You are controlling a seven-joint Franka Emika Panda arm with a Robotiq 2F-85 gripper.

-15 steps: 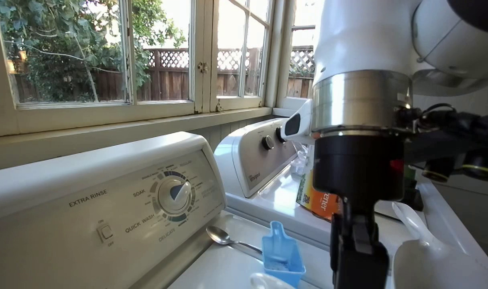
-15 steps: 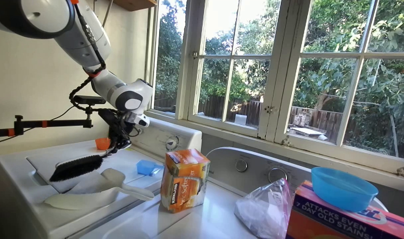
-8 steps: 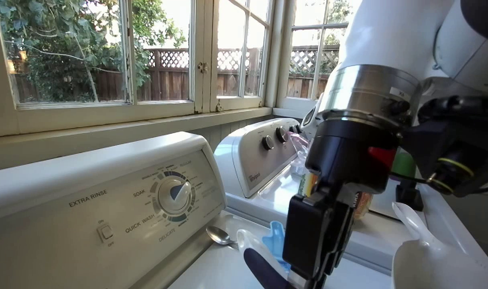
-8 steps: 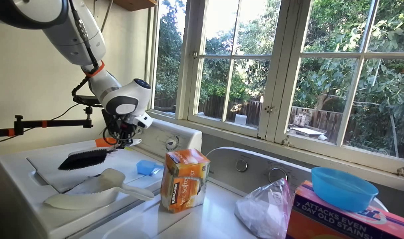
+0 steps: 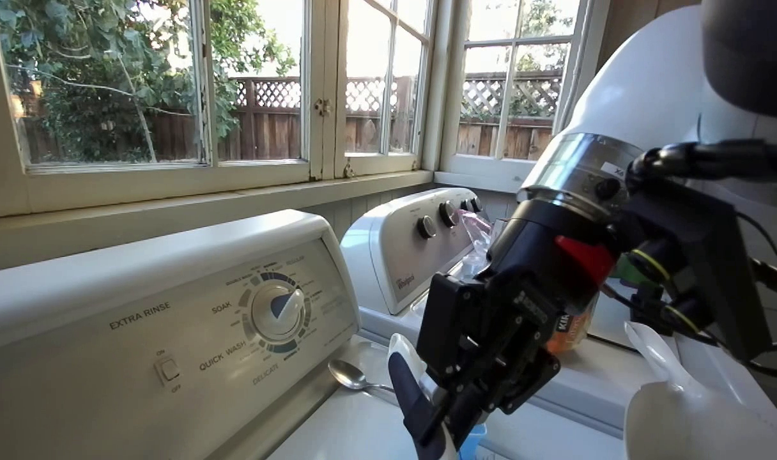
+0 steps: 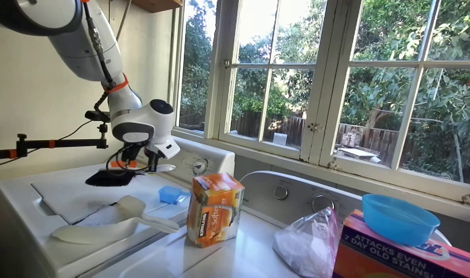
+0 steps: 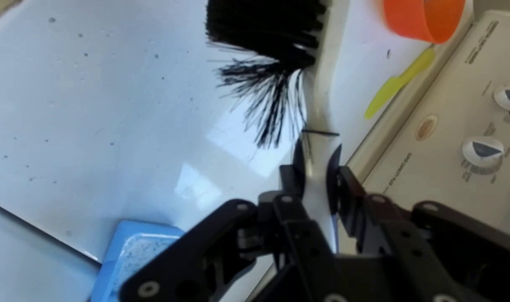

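Observation:
My gripper (image 7: pixel 316 178) is shut on the white and dark handle of a brush (image 7: pixel 265 25), with the fingers pressing both sides of the grip. Black bristles fan out over the white washer lid (image 7: pixel 133 105) in the wrist view. An exterior view shows the brush (image 6: pixel 110 178) held above the lid, bristles down. The handle (image 5: pixel 409 383) sticks out past the gripper (image 5: pixel 443 415) in an exterior view. Below the gripper in the wrist view lies a blue scoop (image 7: pixel 112 268) with white powder in it; the gripper partly covers it.
An orange cup (image 7: pixel 422 19) and a yellow utensil (image 7: pixel 399 82) lie by the washer's control panel (image 7: pixel 443 138). A white dustpan (image 6: pixel 96 231) rests near the lid's front. A spoon (image 5: pixel 350 375), a softener box (image 6: pixel 215 210), a plastic bag (image 6: pixel 306 245) and a blue bowl (image 6: pixel 401 222) stand around.
The gripper has tilted and swung round with the brush still in it. In an exterior view the brush has moved right, towards the control panel. Its handle end has come into view.

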